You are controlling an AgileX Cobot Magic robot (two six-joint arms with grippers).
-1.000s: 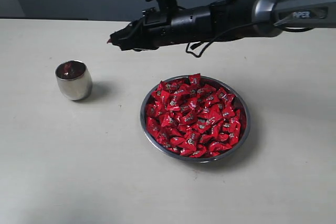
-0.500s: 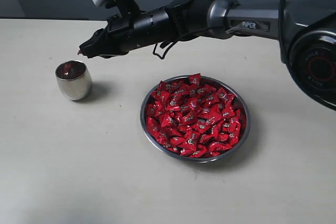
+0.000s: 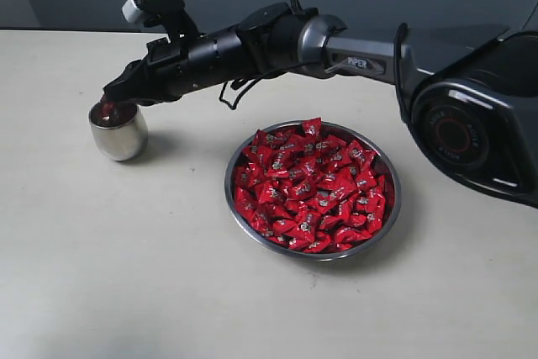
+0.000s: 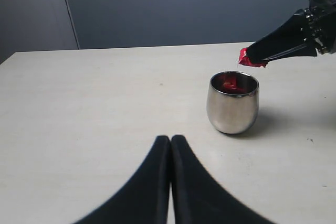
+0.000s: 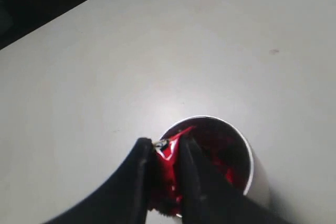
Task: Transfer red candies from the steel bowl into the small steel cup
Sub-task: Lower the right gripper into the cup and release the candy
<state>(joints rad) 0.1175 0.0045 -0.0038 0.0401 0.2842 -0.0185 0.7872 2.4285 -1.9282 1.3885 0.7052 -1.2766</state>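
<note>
Here, one red candy (image 4: pixel 251 59) is pinched between the fingers of the right gripper (image 3: pixel 109 100), which clamp it from both sides just above the rim of the small steel cup (image 3: pixel 118 134). The cup stands upright on the pale table (image 3: pixel 126 283) with more red wrapping visible inside it. Well to its right sits the steel bowl (image 3: pixel 228 182), heaped with red candies (image 3: pixel 313 184). The right arm (image 3: pixel 277 39) stretches across from the right, passing behind the bowl without touching it. The left gripper (image 4: pixel 170 141) has its two dark fingers pressed together with nothing between them. It is well above the table, pointing toward the cup and apart from it.
</note>
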